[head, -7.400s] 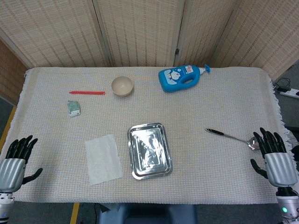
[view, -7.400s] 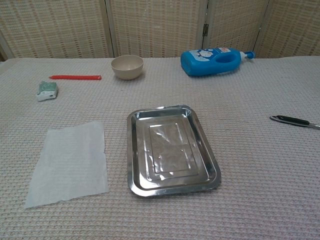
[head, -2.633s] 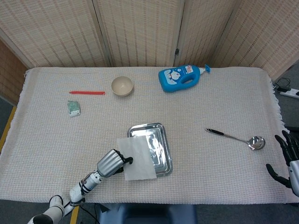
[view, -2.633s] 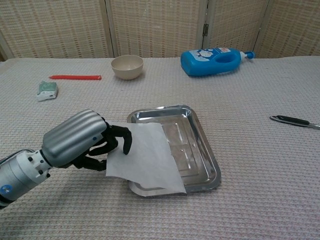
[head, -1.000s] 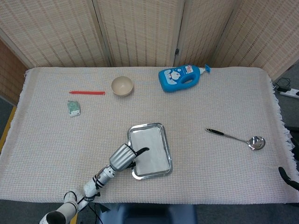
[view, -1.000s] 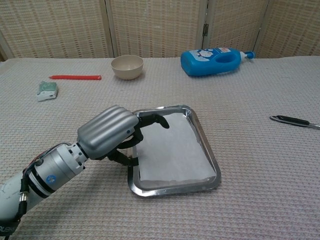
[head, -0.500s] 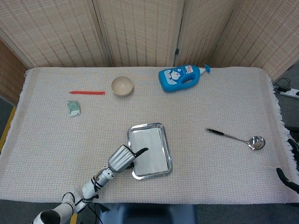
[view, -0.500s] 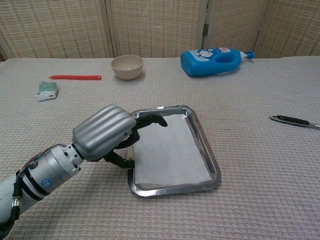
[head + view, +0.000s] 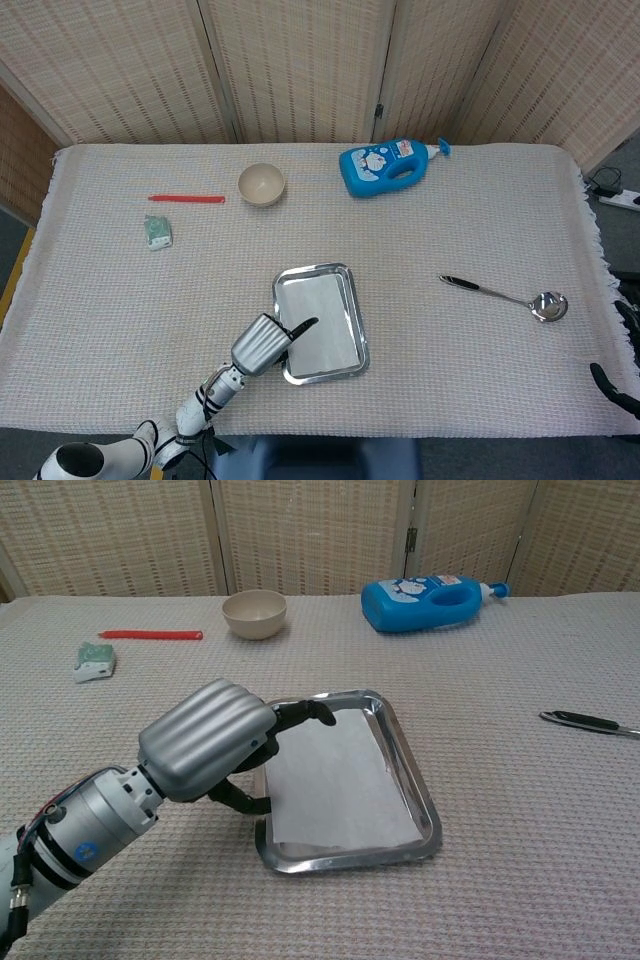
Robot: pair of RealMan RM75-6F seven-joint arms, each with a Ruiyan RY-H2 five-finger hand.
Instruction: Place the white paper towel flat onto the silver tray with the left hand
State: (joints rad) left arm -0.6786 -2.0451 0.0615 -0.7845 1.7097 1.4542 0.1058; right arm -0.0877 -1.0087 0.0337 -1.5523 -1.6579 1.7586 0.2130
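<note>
My left hand point(image 9: 215, 742) is parked at the near-left edge of the silver tray point(image 9: 417, 798), back of the hand up and the forearm running off toward the near-left corner. One of my fingers point(image 9: 305, 712) is stretched out over the tray's far-left part, its tip over the towel; the rest curl down at the tray's left side. Whether those curled ones are pinching the white paper towel point(image 9: 340, 785) or just resting against it, I honestly cannot tell, since the hand's shell hides the contact. The towel itself lies flat inside the tray, covering most of its floor, with the left edge running under my hand.

My right hand point(image 9: 618, 378) only pokes in at the far right edge of the head view, a couple of dark fingertips, so I cannot tell if it's open or closed.

The tabletop point(image 9: 480, 230) has a pale woven cloth over it. At the back sit a beige bowl point(image 9: 254, 613) and a blue bottle point(image 9: 428, 602) lying on its side. A red stick point(image 9: 150, 635) and a small green packet point(image 9: 95, 661) are off to the left, well apart from the tray. A ladle point(image 9: 505, 296) lies to the right. Behind it all stands a woven folding screen point(image 9: 300, 65).
</note>
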